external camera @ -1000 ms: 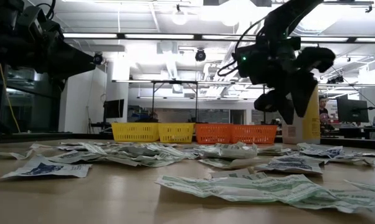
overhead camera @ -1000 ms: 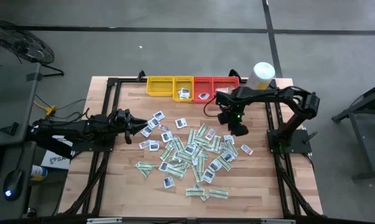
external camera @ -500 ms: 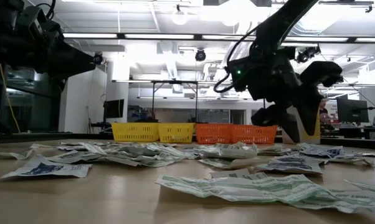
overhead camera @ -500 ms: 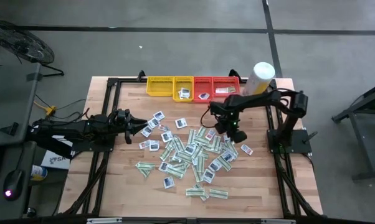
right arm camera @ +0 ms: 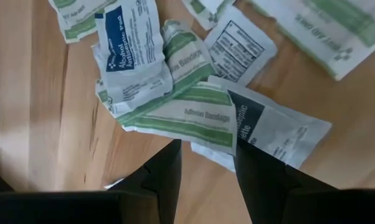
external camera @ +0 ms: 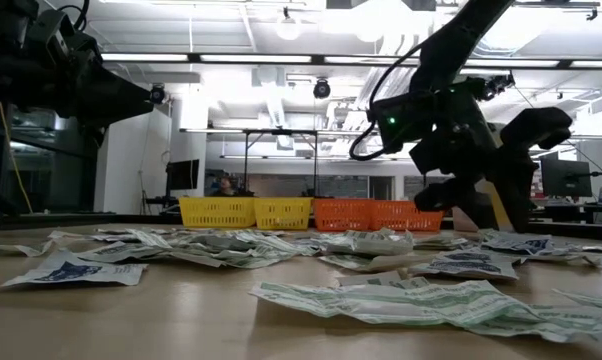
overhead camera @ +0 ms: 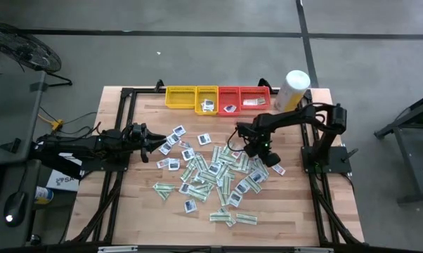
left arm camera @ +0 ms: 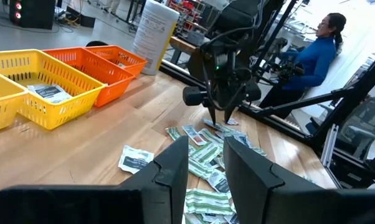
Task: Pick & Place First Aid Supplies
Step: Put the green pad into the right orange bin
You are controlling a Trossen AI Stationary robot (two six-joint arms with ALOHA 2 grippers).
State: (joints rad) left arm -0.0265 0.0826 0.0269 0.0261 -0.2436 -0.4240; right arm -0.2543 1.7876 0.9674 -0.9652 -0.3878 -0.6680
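High view showed the right gripper (overhead camera: 263,150) had dropped from up by the red tray (overhead camera: 243,99) down and nearer, onto the right edge of the first aid supplies (overhead camera: 215,172), which lay scattered mid-table; so a fresh pick was probably starting, not a drop-off. Right wrist view: the fingers (right arm camera: 166,174) stood parted with nothing between them, straddling a green-striped bandage strip (right arm camera: 194,115) lying over a blue-centred packet (right arm camera: 262,127). No contact seen yet. Left gripper (overhead camera: 160,145) hadn't moved, parked at the left edge of the pile, its fingers (left arm camera: 175,168) parted with a narrow gap, empty. A few packets already sat in the yellow tray (overhead camera: 191,98) and the red tray, but most were left on the table, so the task was at an early stage. Clutter: packets overlapped and crumpled under the right gripper, so closing there could grab two at once or slip off the flat paper. The white canister (overhead camera: 293,87) stood at the far right by the red tray, beside the right arm's route back to the trays. A seated person (left arm camera: 312,53) was beyond the table, well apart.
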